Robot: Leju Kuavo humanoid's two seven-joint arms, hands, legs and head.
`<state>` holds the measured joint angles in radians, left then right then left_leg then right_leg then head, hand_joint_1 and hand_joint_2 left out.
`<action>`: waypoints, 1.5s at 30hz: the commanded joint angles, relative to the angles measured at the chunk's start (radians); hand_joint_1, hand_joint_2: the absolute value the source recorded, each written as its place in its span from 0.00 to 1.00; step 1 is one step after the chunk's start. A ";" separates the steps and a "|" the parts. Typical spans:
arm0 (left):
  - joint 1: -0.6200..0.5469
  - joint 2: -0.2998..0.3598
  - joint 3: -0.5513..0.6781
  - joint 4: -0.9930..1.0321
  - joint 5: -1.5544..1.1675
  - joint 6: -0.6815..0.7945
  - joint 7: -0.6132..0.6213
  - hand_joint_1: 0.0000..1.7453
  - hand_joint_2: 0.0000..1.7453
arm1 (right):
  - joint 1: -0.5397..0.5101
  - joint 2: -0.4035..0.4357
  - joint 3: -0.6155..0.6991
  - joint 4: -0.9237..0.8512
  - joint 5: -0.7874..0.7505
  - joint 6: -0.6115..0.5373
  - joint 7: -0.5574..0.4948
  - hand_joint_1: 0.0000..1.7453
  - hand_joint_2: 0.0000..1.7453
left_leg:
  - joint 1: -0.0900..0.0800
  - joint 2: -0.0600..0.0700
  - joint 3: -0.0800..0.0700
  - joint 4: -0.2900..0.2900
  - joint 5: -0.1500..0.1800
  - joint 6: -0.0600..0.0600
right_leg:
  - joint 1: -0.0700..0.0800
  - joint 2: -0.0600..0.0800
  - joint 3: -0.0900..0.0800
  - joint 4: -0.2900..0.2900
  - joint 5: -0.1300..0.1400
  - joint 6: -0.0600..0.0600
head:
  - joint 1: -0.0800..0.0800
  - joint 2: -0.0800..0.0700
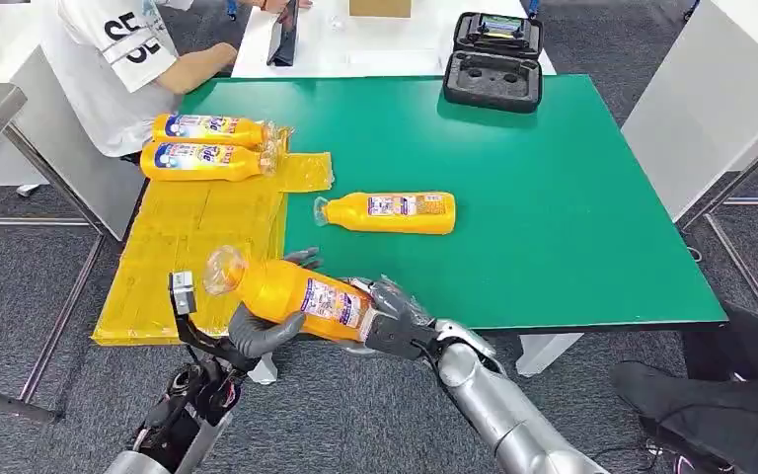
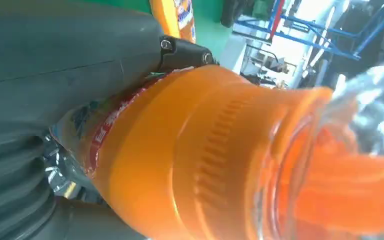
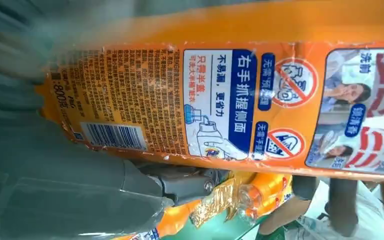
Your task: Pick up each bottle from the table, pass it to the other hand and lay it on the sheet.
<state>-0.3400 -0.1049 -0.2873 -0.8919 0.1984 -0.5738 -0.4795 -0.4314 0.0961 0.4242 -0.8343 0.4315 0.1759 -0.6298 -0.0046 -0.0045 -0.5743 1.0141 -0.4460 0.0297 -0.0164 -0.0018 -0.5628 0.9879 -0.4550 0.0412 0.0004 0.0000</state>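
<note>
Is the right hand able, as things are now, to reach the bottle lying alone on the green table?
Probably not yet: the right hand and the left hand both grip the held bottle. The lone bottle lies unobstructed on the green table.

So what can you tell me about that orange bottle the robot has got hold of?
The held bottle is orange plastic with a clear cap at its neck and a printed label with a barcode and Chinese text. It lies tilted in the air at the near edge of the green table, cap toward the yellow sheet. Both hands touch it: the left robot hand near the neck, the right robot hand at its base.
</note>
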 commanded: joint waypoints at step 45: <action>-0.172 0.037 0.100 0.047 -0.017 0.282 0.066 1.00 1.00 | -0.038 -0.008 -0.062 0.023 -0.079 -0.012 0.024 0.00 0.00 | 0.001 0.000 -0.001 0.001 0.001 -0.002 | 0.001 0.000 -0.001 0.001 0.001 -0.002 | 0.000 0.000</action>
<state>-0.3835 -0.0935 -0.2552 -0.9781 0.2182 -0.3715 -0.4150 -0.4135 0.0999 0.3845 -0.8545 0.3670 0.1560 -0.5989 -0.0046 -0.0049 -0.5743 1.0141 -0.4453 0.0295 -0.0164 -0.0020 -0.5626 0.9879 -0.4548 0.0412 0.0004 0.0000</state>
